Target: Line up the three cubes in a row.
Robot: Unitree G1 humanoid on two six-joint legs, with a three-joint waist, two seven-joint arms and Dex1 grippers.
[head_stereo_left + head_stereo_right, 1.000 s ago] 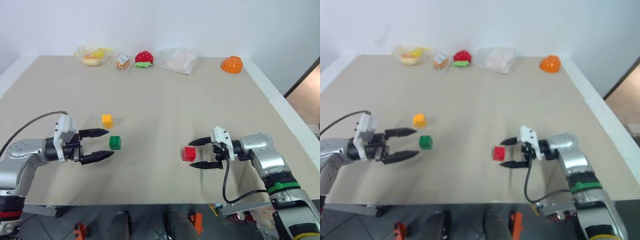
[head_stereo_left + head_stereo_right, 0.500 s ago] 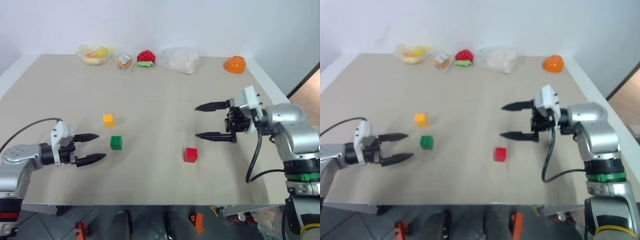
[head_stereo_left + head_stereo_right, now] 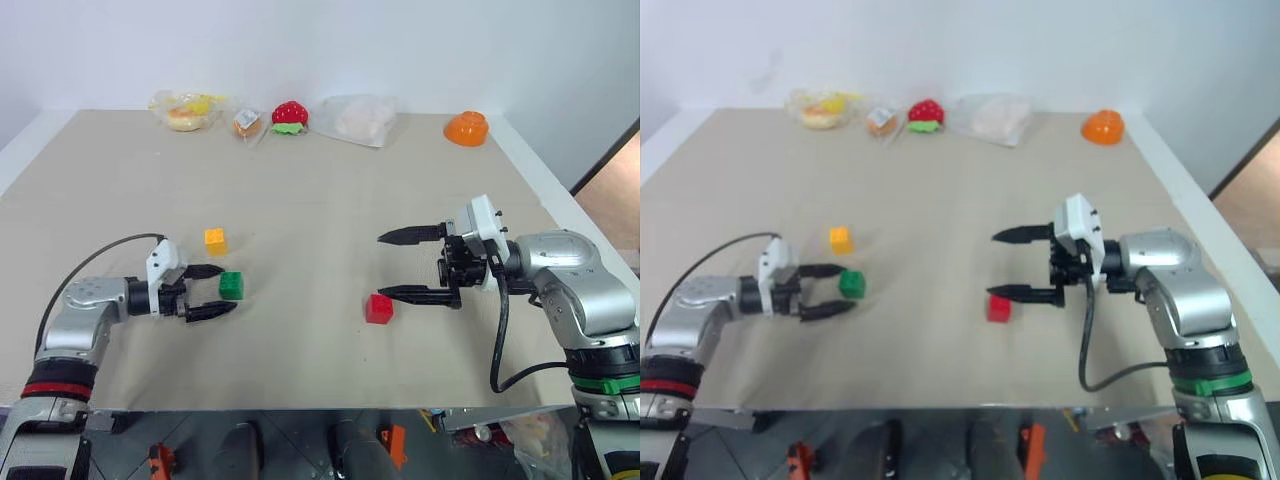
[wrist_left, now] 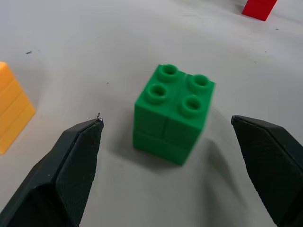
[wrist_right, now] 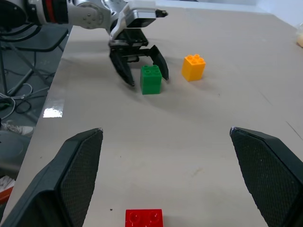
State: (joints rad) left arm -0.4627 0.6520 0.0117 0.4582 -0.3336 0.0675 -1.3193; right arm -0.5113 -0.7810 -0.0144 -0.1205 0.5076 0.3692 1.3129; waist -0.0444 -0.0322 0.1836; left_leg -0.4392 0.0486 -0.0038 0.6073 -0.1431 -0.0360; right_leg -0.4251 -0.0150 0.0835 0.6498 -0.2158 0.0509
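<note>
The left gripper (image 4: 168,142) stands open astride the green studded plastic cube (image 4: 173,113), untouched; the yellow-orange studded cube (image 4: 12,111) sits just outside one finger. The right gripper (image 3: 400,265) gapes wide and empty above the red studded cube (image 3: 379,308).

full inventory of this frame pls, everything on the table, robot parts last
green cube: 1, green, left-centre, between the left gripper's fingers, no contact seen
yellow-orange cube: 1, just beyond the green one
red cube: 1, red, centre-right, under the right gripper
strawberry toy: 1, red and green, far edge
orange bowl: 1, far right corner, upside down
clear bags: three, far edge, contents unclear
table: 1, beige
left gripper: open around green cube
right gripper: open, raised above table
</note>
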